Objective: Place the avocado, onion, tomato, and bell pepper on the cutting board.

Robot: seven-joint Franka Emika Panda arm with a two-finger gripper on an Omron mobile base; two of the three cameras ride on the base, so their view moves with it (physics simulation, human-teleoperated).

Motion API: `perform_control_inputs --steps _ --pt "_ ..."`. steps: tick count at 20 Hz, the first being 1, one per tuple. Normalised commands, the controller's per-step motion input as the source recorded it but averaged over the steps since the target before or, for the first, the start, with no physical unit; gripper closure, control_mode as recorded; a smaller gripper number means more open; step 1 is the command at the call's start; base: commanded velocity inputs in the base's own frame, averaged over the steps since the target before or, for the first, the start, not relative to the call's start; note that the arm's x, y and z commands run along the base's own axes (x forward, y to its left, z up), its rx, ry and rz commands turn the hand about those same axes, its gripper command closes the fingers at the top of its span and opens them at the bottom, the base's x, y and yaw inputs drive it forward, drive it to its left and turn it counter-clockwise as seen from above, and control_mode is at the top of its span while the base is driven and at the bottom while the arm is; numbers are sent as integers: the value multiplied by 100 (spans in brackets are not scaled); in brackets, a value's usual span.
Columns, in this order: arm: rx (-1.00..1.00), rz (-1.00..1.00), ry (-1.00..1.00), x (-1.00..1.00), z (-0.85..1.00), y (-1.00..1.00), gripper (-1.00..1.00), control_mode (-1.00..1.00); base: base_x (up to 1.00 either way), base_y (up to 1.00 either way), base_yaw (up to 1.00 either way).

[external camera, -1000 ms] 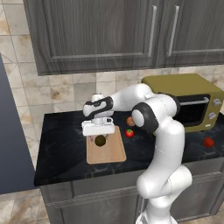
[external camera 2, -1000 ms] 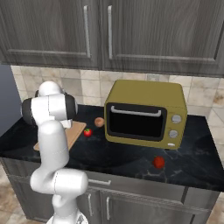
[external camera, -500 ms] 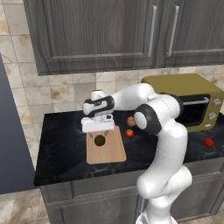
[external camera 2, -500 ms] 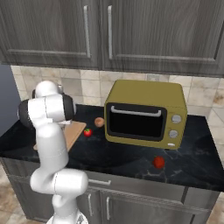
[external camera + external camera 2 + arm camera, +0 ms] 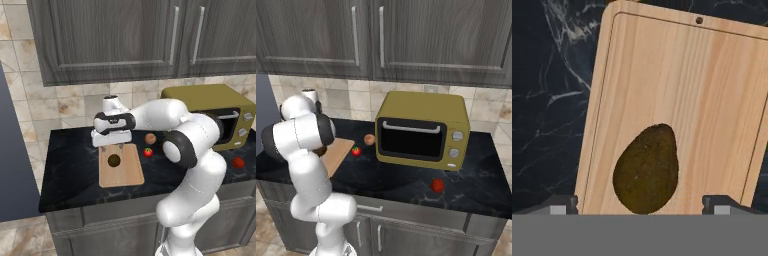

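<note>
The dark avocado point(image 5: 646, 170) lies on the light-wood cutting board point(image 5: 712, 100), free of any grip. Just above it my gripper point(image 5: 642, 206) hangs open, a fingertip point(image 5: 562, 205) on either side of the fruit with a gap to each. In the left base view the gripper point(image 5: 112, 149) hovers over the avocado point(image 5: 114, 160) on the board point(image 5: 127, 172). The tan onion point(image 5: 150, 138) and the red tomato point(image 5: 148, 152) rest on the counter just right of the board. The red bell pepper point(image 5: 238, 162) sits far right, in front of the oven.
An olive toaster oven point(image 5: 423, 130) stands on the dark marble counter point(image 5: 406, 175) at the right, against the tiled wall. Grey cabinets hang overhead. The onion point(image 5: 370, 139) and tomato point(image 5: 356, 151) lie between board point(image 5: 338, 152) and oven; the bell pepper point(image 5: 437, 185) is near the front edge.
The avocado still rests on the board. The hand has lifted slightly.
</note>
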Motion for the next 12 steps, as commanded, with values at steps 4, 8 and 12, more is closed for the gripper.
perform_control_inputs --steps 4,8,12 --pt "0 0 -24 -44 43 -6 -100 -100 0 0 0" --pt "0 0 -20 -49 55 -14 -100 -100 0 0 0" --pt "0 0 -17 -49 51 -20 -100 -100 0 0 0"
